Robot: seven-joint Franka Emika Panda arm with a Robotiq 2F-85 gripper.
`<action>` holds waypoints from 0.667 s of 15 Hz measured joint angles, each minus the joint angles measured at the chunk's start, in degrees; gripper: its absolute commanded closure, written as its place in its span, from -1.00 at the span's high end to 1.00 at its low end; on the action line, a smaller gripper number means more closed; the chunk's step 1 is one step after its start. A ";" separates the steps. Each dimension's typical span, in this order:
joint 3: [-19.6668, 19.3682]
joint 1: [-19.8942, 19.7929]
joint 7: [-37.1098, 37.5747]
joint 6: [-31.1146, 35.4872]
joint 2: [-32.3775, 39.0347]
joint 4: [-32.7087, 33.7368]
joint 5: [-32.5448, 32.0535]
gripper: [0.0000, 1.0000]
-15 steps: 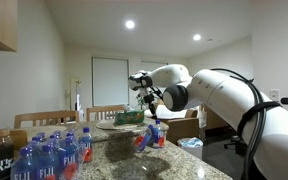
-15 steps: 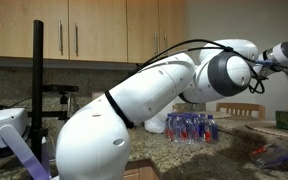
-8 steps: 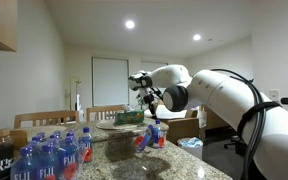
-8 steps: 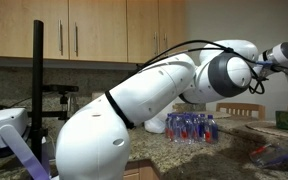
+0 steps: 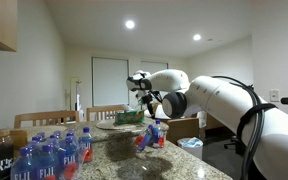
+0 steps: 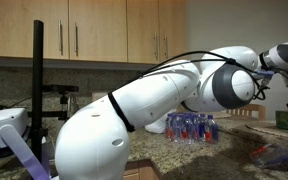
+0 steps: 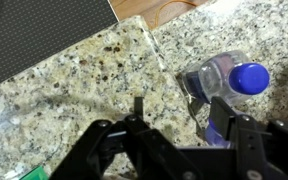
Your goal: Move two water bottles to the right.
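Hovering spread and empty above the counter (image 7: 74, 90), the gripper (image 7: 174, 108) should shift toward the water bottle (image 7: 232, 80) standing just beside its jaws near the counter's edge, centre it, then descend.

Arm (image 6: 154, 100): glossy white, bulbous rounded links; black seam bands at the joints; dark grey round joint cap (image 6: 234, 85).
Cable (image 6: 189, 57): thin, black.
Gripper (image 7: 174, 103): matt black, two slim fingers (image 7: 137, 108), exposed linkage bars.
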 measured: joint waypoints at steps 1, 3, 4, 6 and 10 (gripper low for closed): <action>0.14 0.01 0.06 -0.02 0.07 0.00 0.00 0.63; 0.23 0.00 0.06 -0.02 0.08 0.00 0.00 0.74; 0.24 0.00 0.06 -0.02 0.09 0.00 0.00 0.74; 0.25 0.00 0.06 -0.02 0.09 0.00 0.00 0.74; 0.26 0.00 0.06 -0.02 0.09 0.00 0.00 0.74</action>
